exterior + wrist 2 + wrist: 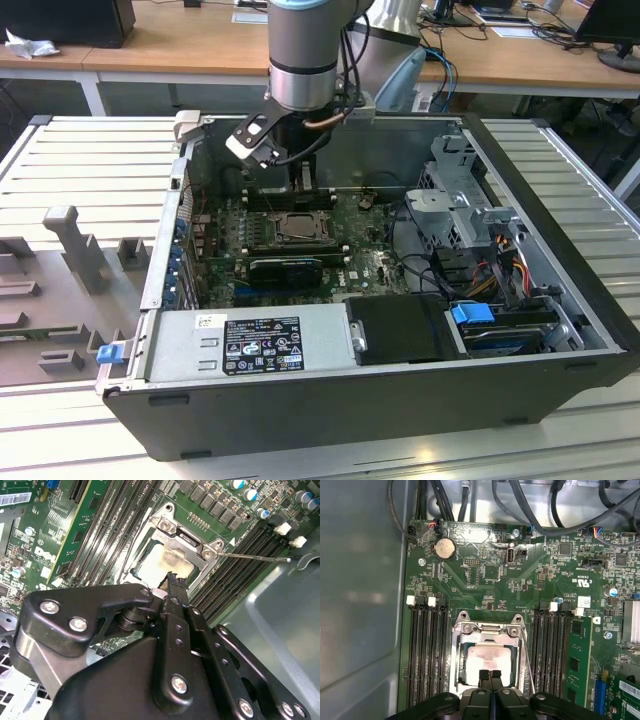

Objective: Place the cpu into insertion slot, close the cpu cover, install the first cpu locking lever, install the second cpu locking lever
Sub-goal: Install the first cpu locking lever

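Cpu (pixel 487 656), a small flat square chip with a pale silver-grey metal top, lies seated in the square black insertion slot (pixel 454 665) with its dark metal rim, on the green circuit board (pixel 495 580). A thin silver-grey metal cpu cover (pixel 487 629) with a large square cutout lies flat over it, and the chip shows through the cutout. The black end effector (pixel 490 674) hangs right over one edge of the chip with its fingers pressed together and nothing between them; whether the tips touch the metal I cannot tell. A thin bare-metal locking lever (pixel 255 556) angles out from the socket over the long black memory slots (pixel 427 655) beside it. The board sits in an open dark grey computer case (pixel 400 400) on a pale slatted metal worktop (pixel 80 150), and the grey robot arm (pixel 303 50) reaches down into the case's far half
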